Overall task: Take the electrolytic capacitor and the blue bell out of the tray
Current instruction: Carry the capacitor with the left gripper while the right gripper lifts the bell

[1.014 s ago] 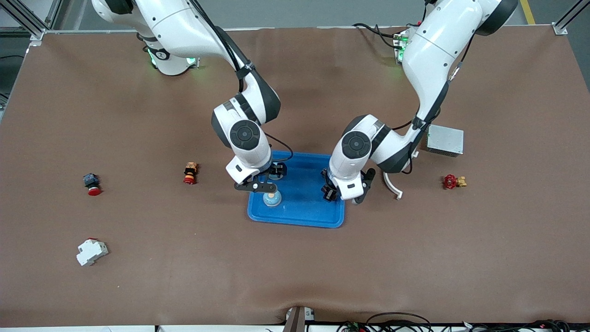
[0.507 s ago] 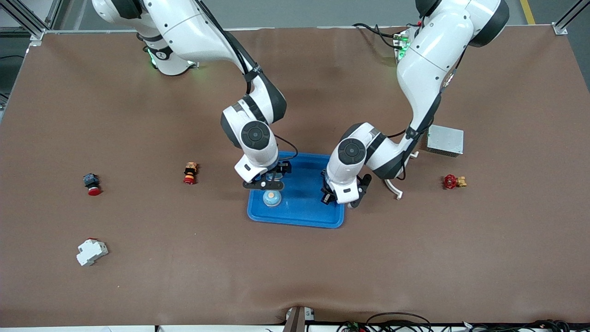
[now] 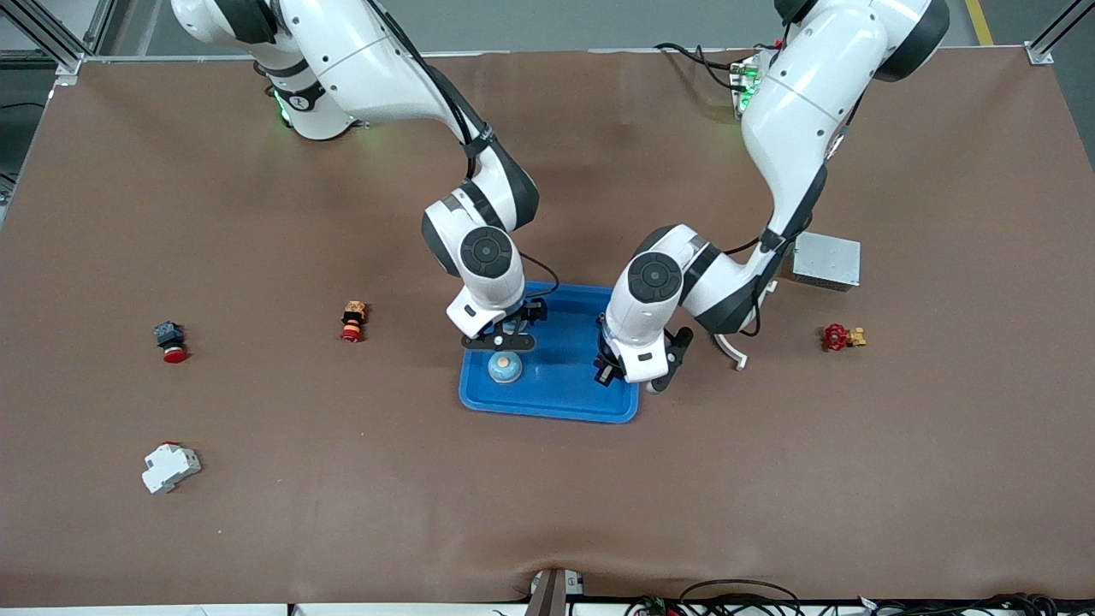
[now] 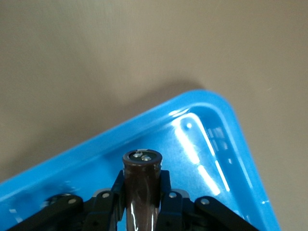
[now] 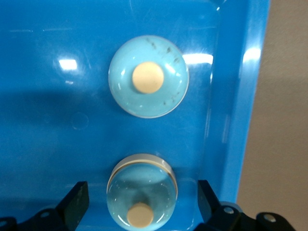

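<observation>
Brown table (image 3: 257, 530), blue tray (image 3: 565, 402) mid. Left gripper (image 4: 142, 211) over tray, fingers clamped on capacitor (image 4: 142, 185). Right gripper (image 5: 139, 204) over tray w/ fingers apart, bell (image 5: 148, 77) below. No legible labels.

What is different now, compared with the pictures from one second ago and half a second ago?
The left gripper closed its fingers on the capacitor, above the tray corner toward the left arm's end. The right gripper, its fingers open throughout, shifted a little toward the left arm's end, over the tray. The bell, the tray and the small parts on the table stayed where they were.
</observation>
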Motion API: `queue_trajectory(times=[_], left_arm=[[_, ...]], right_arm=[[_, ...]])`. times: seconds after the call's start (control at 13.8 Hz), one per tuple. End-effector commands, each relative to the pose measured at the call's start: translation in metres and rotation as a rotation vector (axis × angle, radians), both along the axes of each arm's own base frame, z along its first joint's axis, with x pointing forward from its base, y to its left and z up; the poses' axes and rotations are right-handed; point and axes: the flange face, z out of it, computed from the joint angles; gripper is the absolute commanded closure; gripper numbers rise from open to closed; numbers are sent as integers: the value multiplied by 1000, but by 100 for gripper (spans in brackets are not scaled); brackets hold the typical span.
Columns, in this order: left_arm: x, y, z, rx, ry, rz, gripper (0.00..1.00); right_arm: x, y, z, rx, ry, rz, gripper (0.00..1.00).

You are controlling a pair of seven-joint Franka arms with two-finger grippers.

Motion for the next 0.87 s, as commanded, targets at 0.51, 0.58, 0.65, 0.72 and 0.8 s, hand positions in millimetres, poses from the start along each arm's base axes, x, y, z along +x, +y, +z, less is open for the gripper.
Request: queue_trajectory(times=[0.51,0.58,0.65,0.72,0.8], left_arm=[[20,253,37,132,172,-141,100],[18,271,25,150,185,-156,100],[15,285,15,159,191,-153,100],[9,293,5,157,200,-146,100],[1,293,-5,154,211,-153,100]], right_arm=[[-9,9,-15,-3,16,15,0],[-9,9,-16,-3,17,15,0],[-9,9,-16,-3,17,15,0],[-8,9,-16,-2,16,15,0],[-8,9,-16,-3,16,12,0]])
